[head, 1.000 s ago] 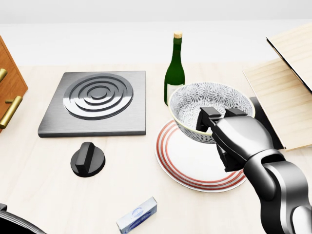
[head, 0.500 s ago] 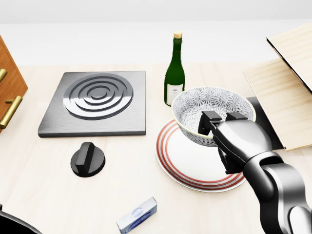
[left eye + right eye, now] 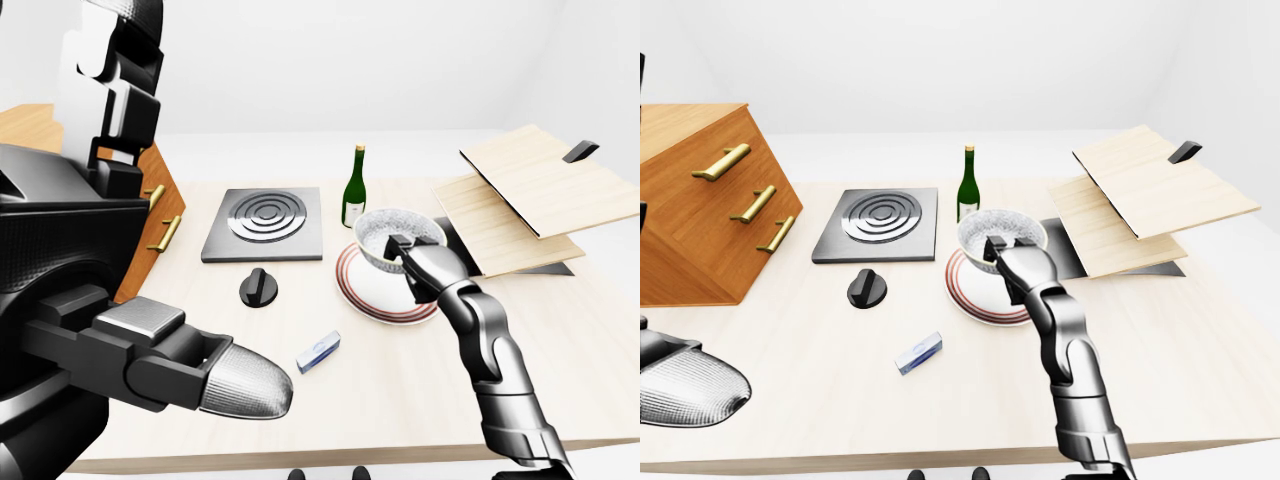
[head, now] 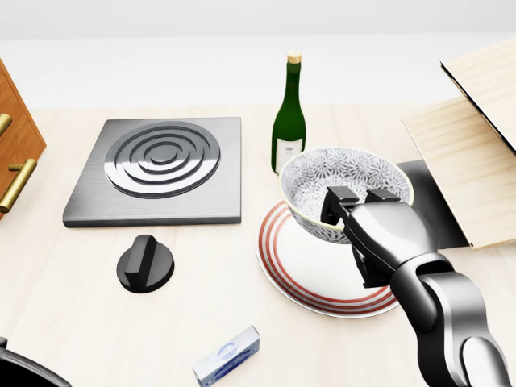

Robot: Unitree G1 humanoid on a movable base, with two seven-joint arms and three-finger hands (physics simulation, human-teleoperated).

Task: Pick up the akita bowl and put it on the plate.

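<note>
The akita bowl, white with a dark flower pattern, hangs tilted just above the upper part of the red-ringed white plate. My right hand is shut on the bowl's near rim, fingers hooked inside it. Whether the bowl's underside touches the plate is hidden by the hand. My left hand shows large at the lower left of the left-eye view, fingers stretched out and holding nothing, far from the plate.
A green wine bottle stands just above the bowl. A grey burner plate and a black knob lie to the left. A small blue-white box lies below. Wooden boards rise at the right, a wooden drawer cabinet at the left.
The right hand has shifted the bowl slightly left and down over the plate, with small wobble between frames. Nothing else has moved.
</note>
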